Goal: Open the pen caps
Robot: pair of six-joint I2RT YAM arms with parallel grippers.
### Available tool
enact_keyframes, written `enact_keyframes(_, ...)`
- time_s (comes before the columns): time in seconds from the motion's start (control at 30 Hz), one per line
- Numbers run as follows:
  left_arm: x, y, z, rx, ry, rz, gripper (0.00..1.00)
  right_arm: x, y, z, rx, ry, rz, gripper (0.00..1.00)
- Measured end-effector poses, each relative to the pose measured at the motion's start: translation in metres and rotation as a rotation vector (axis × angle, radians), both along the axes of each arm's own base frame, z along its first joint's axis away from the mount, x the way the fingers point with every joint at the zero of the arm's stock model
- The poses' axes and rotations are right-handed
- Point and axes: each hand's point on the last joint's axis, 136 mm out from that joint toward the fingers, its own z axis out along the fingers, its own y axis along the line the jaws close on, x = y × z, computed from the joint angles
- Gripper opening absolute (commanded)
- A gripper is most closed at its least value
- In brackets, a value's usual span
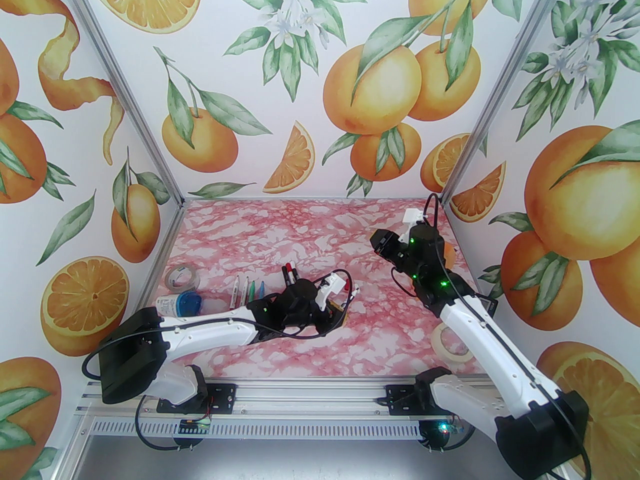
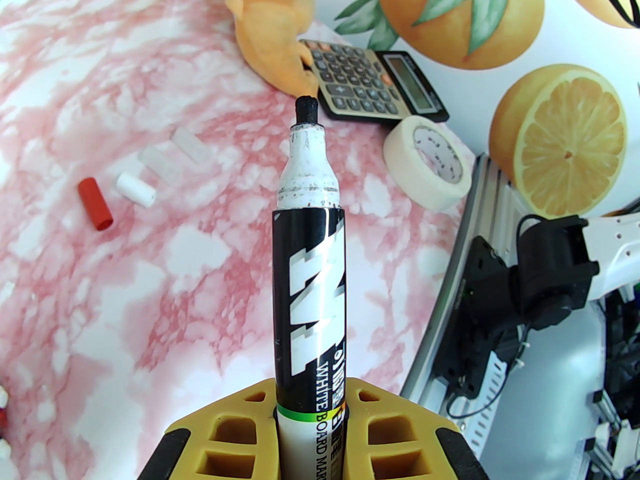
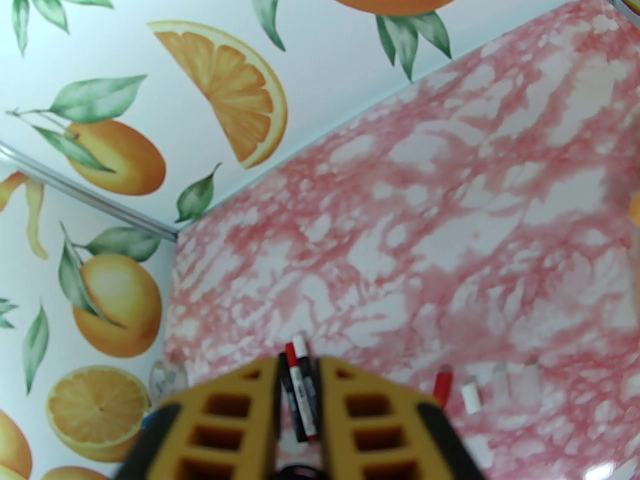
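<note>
In the left wrist view my left gripper (image 2: 310, 418) is shut on a black-and-white whiteboard pen (image 2: 309, 293). Its cap is off and its black tip (image 2: 306, 109) is bare. Loose pen caps lie on the table to its left: a red one (image 2: 95, 203), a white one (image 2: 136, 189) and two clear ones (image 2: 162, 164). My right gripper (image 3: 298, 418) hangs raised at the back right (image 1: 382, 243), shut, with a thin slit between its fingers; I cannot tell whether it holds anything. Three more pens (image 1: 289, 273) and several slim pens (image 1: 247, 292) lie at centre left.
A calculator (image 2: 375, 80), an orange toy (image 2: 275, 33) and a masking tape roll (image 2: 430, 163) sit by the right wall. A clear tape roll (image 1: 181, 277) and a blue-lidded container (image 1: 177, 304) stand at the left. The back of the pink marbled table (image 1: 300, 228) is bare.
</note>
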Motion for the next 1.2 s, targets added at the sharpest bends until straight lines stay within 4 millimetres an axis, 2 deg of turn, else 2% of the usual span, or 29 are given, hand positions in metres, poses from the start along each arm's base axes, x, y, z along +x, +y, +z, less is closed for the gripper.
enact_keyframes(0.13, -0.001, 0.009, 0.006, -0.033, 0.005, 0.013, 0.0, -0.004, 0.006, -0.006, -0.052, -0.003, 0.067, 0.07)
enact_keyframes(0.23, 0.001, 0.012, 0.021, -0.081, -0.013, 0.024, 0.0, -0.01, 0.006, -0.02, -0.121, 0.018, 0.103, 0.08)
enact_keyframes(0.37, 0.003, 0.018, 0.042, -0.147, -0.035, 0.041, 0.0, -0.025, -0.001, -0.049, -0.224, 0.089, 0.138, 0.09)
enact_keyframes(0.5, 0.007, 0.029, 0.053, -0.188, -0.05, 0.068, 0.0, -0.036, -0.013, -0.077, -0.316, 0.166, 0.135, 0.09)
enact_keyframes(0.67, 0.012, 0.038, 0.054, -0.199, -0.049, 0.098, 0.0, -0.04, -0.027, -0.114, -0.417, 0.28, 0.114, 0.11)
enact_keyframes(0.93, 0.012, 0.041, 0.053, -0.194, -0.044, 0.104, 0.0, -0.038, -0.038, -0.172, -0.529, 0.45, 0.126, 0.12)
enact_keyframes(1.03, 0.012, 0.044, 0.052, -0.185, -0.04, 0.109, 0.0, -0.038, -0.038, -0.183, -0.537, 0.482, 0.136, 0.13)
enact_keyframes(1.2, 0.018, 0.052, 0.047, -0.156, -0.042, 0.142, 0.0, -0.042, -0.029, -0.185, -0.534, 0.471, 0.153, 0.14)
